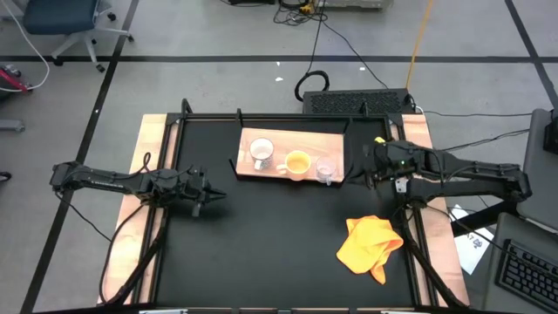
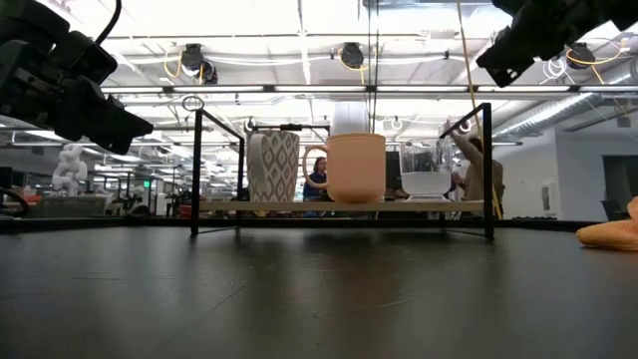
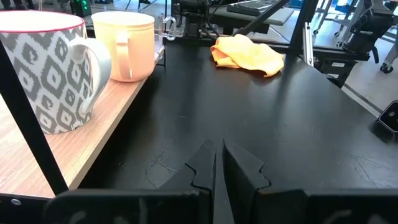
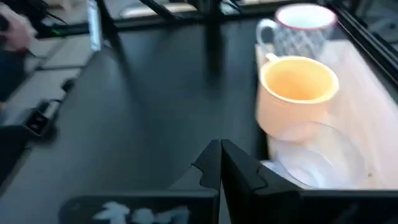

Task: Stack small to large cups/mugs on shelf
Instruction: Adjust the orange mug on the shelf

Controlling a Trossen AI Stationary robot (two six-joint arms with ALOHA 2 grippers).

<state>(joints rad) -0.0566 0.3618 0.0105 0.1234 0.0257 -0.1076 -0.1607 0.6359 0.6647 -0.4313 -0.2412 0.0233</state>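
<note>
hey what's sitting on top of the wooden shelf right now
Three vessels in a row on the shelf: a white patterned mug, an orange-yellow mug and a clear glass cup. None is stacked. The board beneath each is hidden.

We count three drinking vessels in all, standing in a row on one flat light-wood shelf with thin black brackets [image 1: 270,138]. All of them have handles: one white mug with a grey diamond pattern [image 1: 261,153] and one plain orange-yellow mug [image 1: 297,163]. The third is a single small clear glass cup [image 1: 326,170]. On the black tabletop we see one crumpled yellow cloth [image 1: 370,245]. We count two dark robot arms, one at each side of the table, so two grippers: the left gripper [image 1: 203,198] and the right gripper [image 1: 370,167].
</note>
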